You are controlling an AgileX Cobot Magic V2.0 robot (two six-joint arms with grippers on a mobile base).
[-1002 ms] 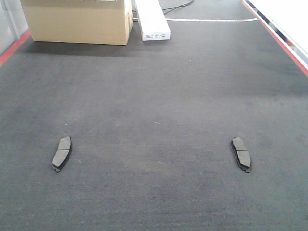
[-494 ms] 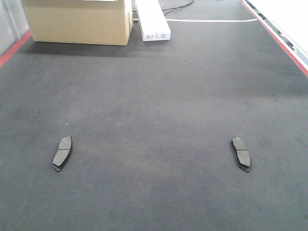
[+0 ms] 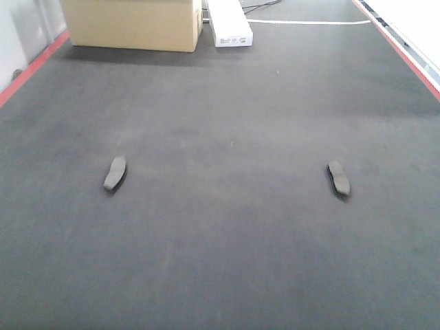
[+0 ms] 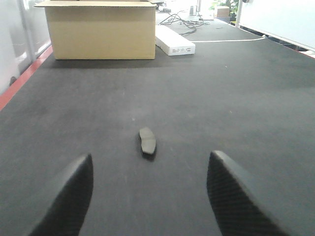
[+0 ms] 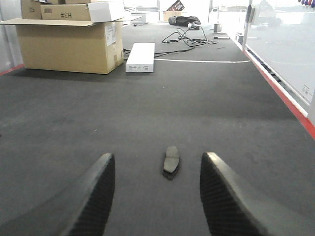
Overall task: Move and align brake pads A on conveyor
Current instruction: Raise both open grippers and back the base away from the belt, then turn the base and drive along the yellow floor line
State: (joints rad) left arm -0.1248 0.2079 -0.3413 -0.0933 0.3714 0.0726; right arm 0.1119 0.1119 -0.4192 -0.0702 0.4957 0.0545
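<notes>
Two dark-grey brake pads lie flat on the dark charcoal conveyor [image 3: 220, 227]: one at the left [image 3: 115, 172], one at the right [image 3: 338, 179]. No gripper shows in the front view. In the left wrist view the left gripper [image 4: 150, 169] is open and empty, with the left pad [image 4: 147, 141] on the belt just ahead of its fingertips. In the right wrist view the right gripper [image 5: 157, 167] is open and empty, with the right pad [image 5: 172, 161] lying ahead between its fingers. Only two pads are in view.
A cardboard box [image 3: 134, 24] and a long white box [image 3: 229, 26] stand at the belt's far end. Red side rails run along the left [image 3: 31, 72] and right [image 3: 405, 58] edges. Cables [image 5: 189, 37] lie beyond the white box.
The front view has shifted: both pads now appear higher in the frame and closer to the centre, and more of the left red rail shows. The pads keep their places on the belt.
</notes>
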